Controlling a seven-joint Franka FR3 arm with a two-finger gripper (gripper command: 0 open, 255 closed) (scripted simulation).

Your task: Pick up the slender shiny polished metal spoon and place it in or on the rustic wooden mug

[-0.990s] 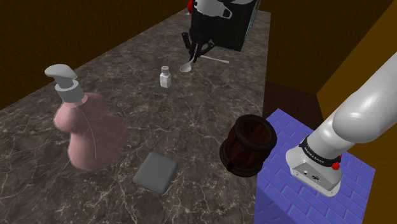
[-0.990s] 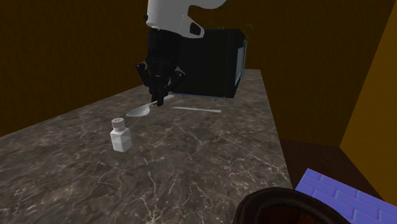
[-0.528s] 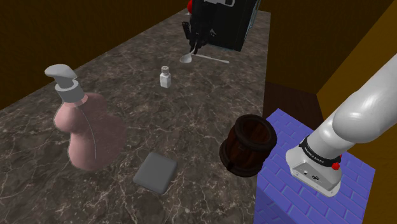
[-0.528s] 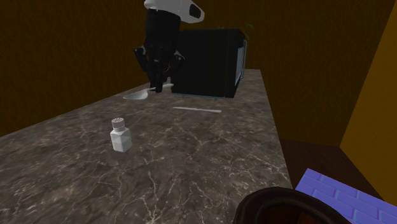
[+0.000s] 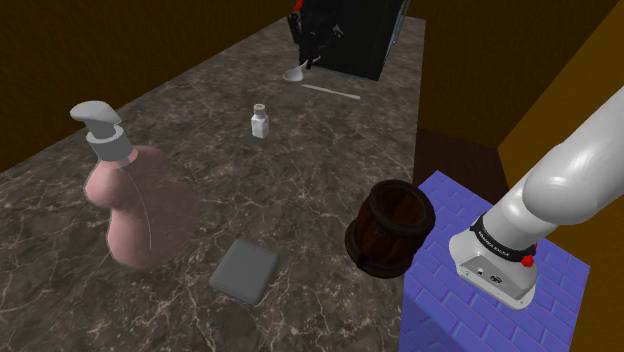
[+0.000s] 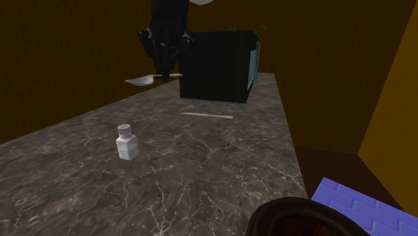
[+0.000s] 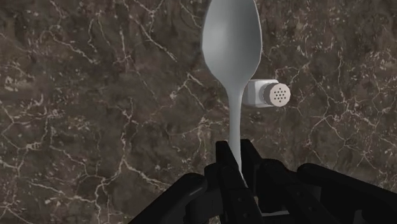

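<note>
One spoon (image 7: 231,44), pale and smooth, hangs above the marble counter (image 5: 300,180), its handle pinched between the two fingers of the gripper (image 7: 235,153). One dark barrel-shaped mug (image 5: 392,228) sits at the counter's near edge (beside the stand), well apart. One shaker (image 6: 126,142), one pink soap dispenser (image 5: 135,195) and one grey pad (image 5: 245,270) rest on the counter.

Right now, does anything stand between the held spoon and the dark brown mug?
Nothing visible does. The gripper holds the spoon above the counter. The small shaker stands to the shoulder view's left of the line to the mug, and the thin white stick lies flat on the counter.
</note>
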